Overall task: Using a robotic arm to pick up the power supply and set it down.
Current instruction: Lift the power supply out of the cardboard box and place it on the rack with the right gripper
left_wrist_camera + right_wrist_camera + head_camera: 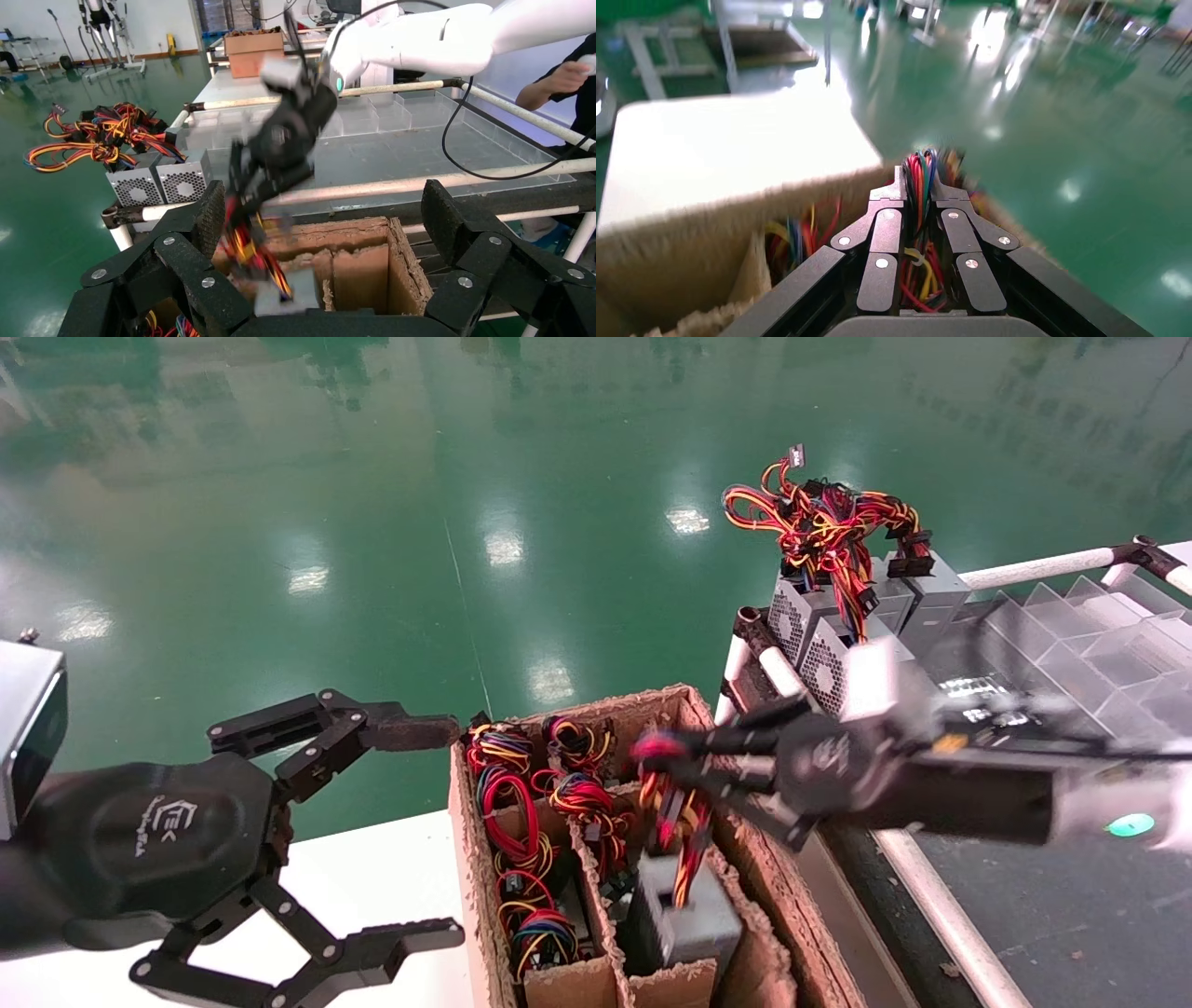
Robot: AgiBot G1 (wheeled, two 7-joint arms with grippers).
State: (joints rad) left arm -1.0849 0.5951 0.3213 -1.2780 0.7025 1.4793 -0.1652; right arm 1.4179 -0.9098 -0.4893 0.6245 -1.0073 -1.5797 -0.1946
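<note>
While the right gripper [652,756] pinches the wire bundle [675,822] of the power supply [689,915], the head view shows that grey box low in the right-hand slot of the cardboard box [475,859], near the robot, its wires drawn up taut. Judging from this, the lift should go straight up and slowly, so the casing clears the cardboard dividers without snagging, and the load should not be left to swing on its wires. The left gripper [410,831] hangs spread wide at the left, over the white counter [372,877], holding nothing. More power supplies [838,617] with tangled wires stand at the left end of the rack [1024,565], a likely place to set this one down. An embossed logo marks the left gripper's body; its letters cannot be made out for certain.

In the left wrist view, the right gripper [242,203] reaches down into the cardboard box [400,260] with red and yellow wires [256,256] trailing below it to the grey casing [288,291]. The other power supplies [158,182] sit on the rack's far left. No label can be read.

In the right wrist view, the fingers [888,228] are closed on a sheaf of red, blue, green and yellow wires [921,182]. The casing is hidden here, and no writing shows.
</note>
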